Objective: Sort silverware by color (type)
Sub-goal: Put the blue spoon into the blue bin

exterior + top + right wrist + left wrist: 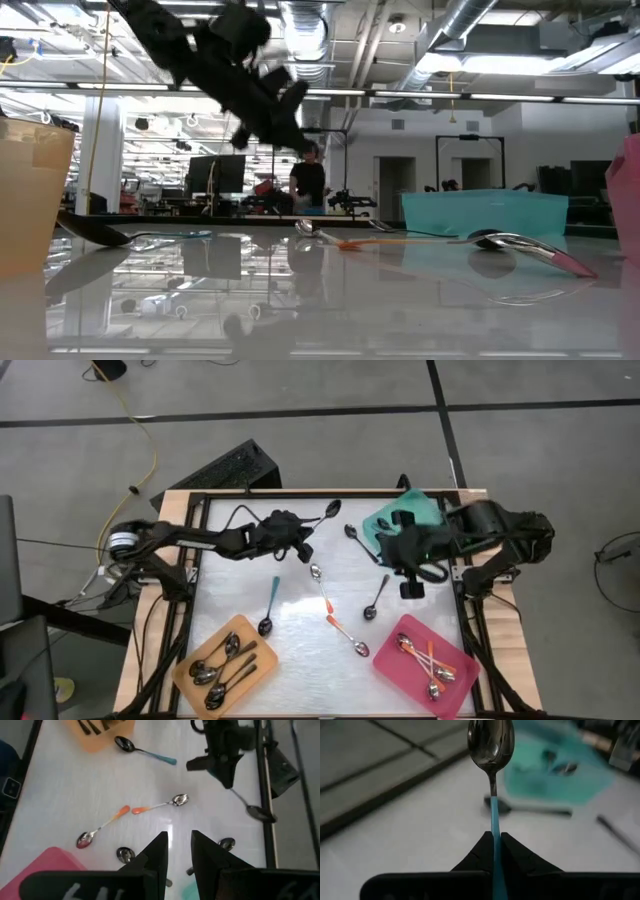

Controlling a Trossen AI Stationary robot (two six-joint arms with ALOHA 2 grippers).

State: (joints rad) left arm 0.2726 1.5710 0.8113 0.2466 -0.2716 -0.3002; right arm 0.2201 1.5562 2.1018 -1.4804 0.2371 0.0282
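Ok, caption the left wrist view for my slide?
Left gripper fingers pinch a teal-handled spoon, bowl forward, toward the teal tray.

Site reading as robotics lab/workshop: exposed silver ceiling ducts (320,20) running overhead, black monitors on benches (215,172) showing behind, person standing (308,180) at rear, grey concrete floor (320,450) w/ yellow cable (140,440) trailing.

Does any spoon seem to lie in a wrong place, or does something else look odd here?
Nothing looks damaged or spilled. Several spoons lie unsorted on the table, among them a teal-handled spoon beside the orange tray. The left gripper holds another teal-handled spoon.
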